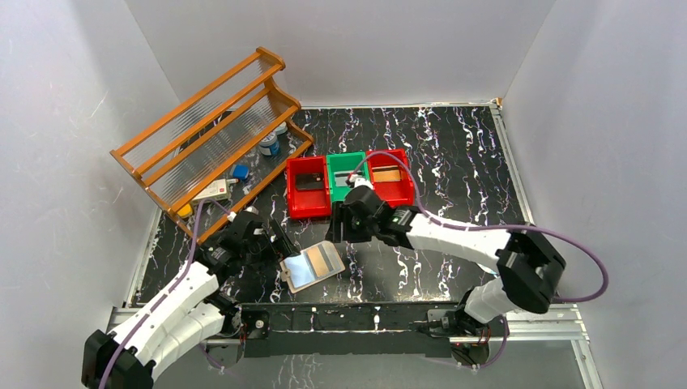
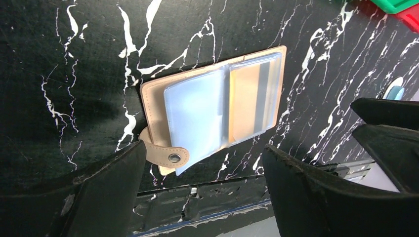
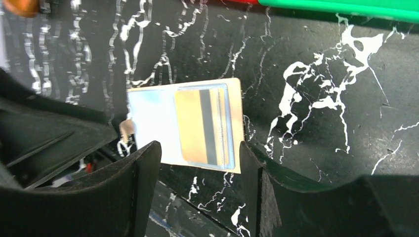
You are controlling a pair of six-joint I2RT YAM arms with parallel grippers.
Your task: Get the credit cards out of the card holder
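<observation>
The card holder [image 1: 312,266] lies open and flat on the black marbled table, a tan wallet with pale blue sleeves [image 2: 195,111]. An orange-gold credit card [image 2: 249,103] with a dark stripe sits inside its right sleeve [image 3: 197,126]. My left gripper [image 1: 274,237] hovers just left of the holder, open with nothing between its fingers [image 2: 203,148]. My right gripper [image 1: 339,231] hangs above the holder's far right corner, open and empty [image 3: 200,148]. A dark card [image 1: 309,181] lies in the left red bin and an orange one [image 1: 387,174] in the right red bin.
Three bins stand in a row behind the holder: red [image 1: 293,198], green [image 1: 334,166] and red [image 1: 407,190]. A wooden rack [image 1: 215,130] leans at the back left with small items under it. The metal rail [image 1: 348,312] runs along the near edge.
</observation>
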